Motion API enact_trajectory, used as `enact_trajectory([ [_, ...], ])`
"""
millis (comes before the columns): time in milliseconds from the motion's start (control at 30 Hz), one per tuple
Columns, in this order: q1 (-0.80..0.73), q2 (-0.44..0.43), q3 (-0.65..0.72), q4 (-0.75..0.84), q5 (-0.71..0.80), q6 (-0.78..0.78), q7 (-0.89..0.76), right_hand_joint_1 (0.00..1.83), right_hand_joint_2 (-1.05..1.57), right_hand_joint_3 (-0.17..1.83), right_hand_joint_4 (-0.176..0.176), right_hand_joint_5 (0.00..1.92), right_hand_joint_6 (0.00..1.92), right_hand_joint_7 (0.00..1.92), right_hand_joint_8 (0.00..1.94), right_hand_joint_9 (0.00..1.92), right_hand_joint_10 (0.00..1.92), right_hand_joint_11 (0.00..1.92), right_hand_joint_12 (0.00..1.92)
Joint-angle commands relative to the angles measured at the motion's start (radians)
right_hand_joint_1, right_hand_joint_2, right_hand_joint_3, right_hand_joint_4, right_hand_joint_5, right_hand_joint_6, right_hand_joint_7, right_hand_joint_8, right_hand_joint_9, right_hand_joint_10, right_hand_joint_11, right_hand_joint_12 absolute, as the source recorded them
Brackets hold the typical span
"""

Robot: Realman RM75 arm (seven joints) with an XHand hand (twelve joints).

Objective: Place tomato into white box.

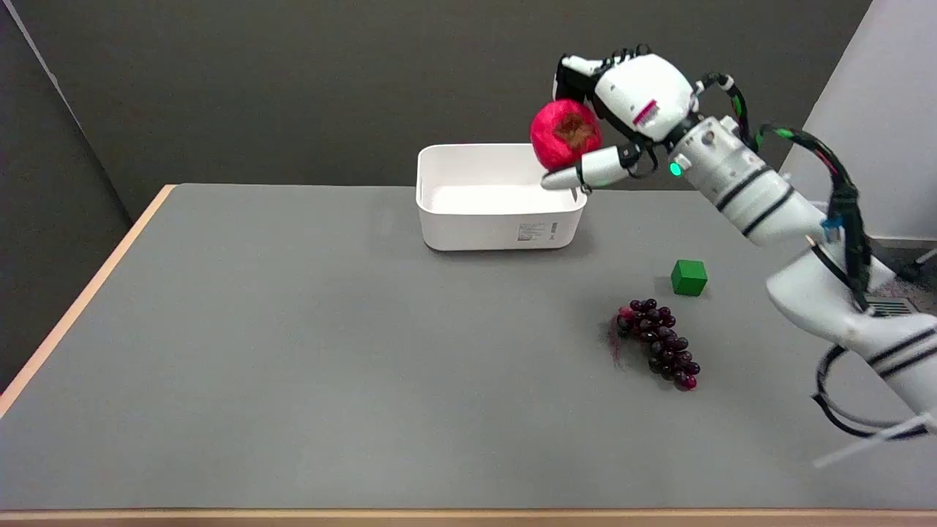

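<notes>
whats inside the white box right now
Nothing visible: the white box shows only bare white floor and walls. The near wall hides a strip of the floor. The tomato is not inside; the right hand holds it in the air by the box's right end.

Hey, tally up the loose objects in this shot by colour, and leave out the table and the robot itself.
Red: 1, the tomato, held by the right hand above the box's right end
White: 1, the white box
Green: 1, the green cube
Dark purple: 1, the bunch of grapes
Total: 4
</notes>
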Motion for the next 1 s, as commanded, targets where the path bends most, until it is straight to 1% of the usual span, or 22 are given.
enact_trajectory([
  [33, 0.517, -0.113, -0.353, -0.462, 0.021, -0.001, 0.007, 1.18, 1.09, 0.41, -0.176, 0.67, 1.52, 0.71, 1.54, 0.87, 1.64, 0.75, 1.92],
  [167, 0.576, -0.158, -0.416, -0.57, 0.02, 0.008, 0.007, 1.18, 1.09, 0.41, -0.176, 0.67, 1.52, 0.71, 1.54, 0.87, 1.64, 0.75, 1.92],
  [267, 0.63, -0.221, -0.446, -0.709, 0.015, 0.044, 0.007, 1.18, 1.09, 0.41, -0.176, 0.67, 1.52, 0.71, 1.54, 0.87, 1.64, 0.75, 1.92],
  [400, 0.689, -0.293, -0.456, -0.874, 0.018, 0.097, 0.007, 1.18, 1.09, 0.4, -0.176, 0.67, 1.52, 0.71, 1.54, 0.87, 1.64, 0.75, 1.91],
  [500, 0.716, -0.32, -0.457, -0.96, 0.019, 0.106, 0.007, 1.18, 1.09, 0.4, -0.176, 0.67, 1.52, 0.71, 1.54, 0.86, 1.63, 0.74, 1.91],
  [600, 0.732, -0.336, -0.457, -0.996, 0.021, 0.108, 0.007, 1.18, 1.1, 0.39, -0.176, 0.66, 1.52, 0.71, 1.54, 0.86, 1.64, 0.74, 1.91],
  [1000, 0.733, -0.337, -0.453, -0.989, 0.021, 0.098, 0.007, 1.17, 1.11, 0.37, -0.176, 0.65, 1.53, 0.7, 1.55, 0.85, 1.64, 0.7, 1.92],
])
